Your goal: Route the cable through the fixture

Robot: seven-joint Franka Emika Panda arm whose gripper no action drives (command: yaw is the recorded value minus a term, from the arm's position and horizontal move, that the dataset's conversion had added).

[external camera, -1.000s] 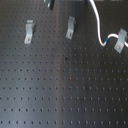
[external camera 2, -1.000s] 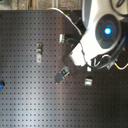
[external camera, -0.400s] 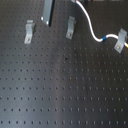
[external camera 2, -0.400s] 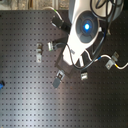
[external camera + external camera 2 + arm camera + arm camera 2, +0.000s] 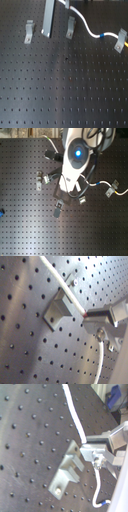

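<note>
The arm reaches down over the board's far half, its white wrist lit blue in the second exterior view, and the gripper (image 5: 89,449) has its fingers (image 5: 102,312) pinched onto the cable (image 5: 74,415).

low oblique exterior, overhead exterior, close wrist views

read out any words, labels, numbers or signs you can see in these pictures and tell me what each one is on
None can be read in any view.
The cable, its blue band, the metal clips and the perforated board carry no print that shows.
The arm's glowing blue disc is a light, not a sign.
The gripper shows no marking.
</note>
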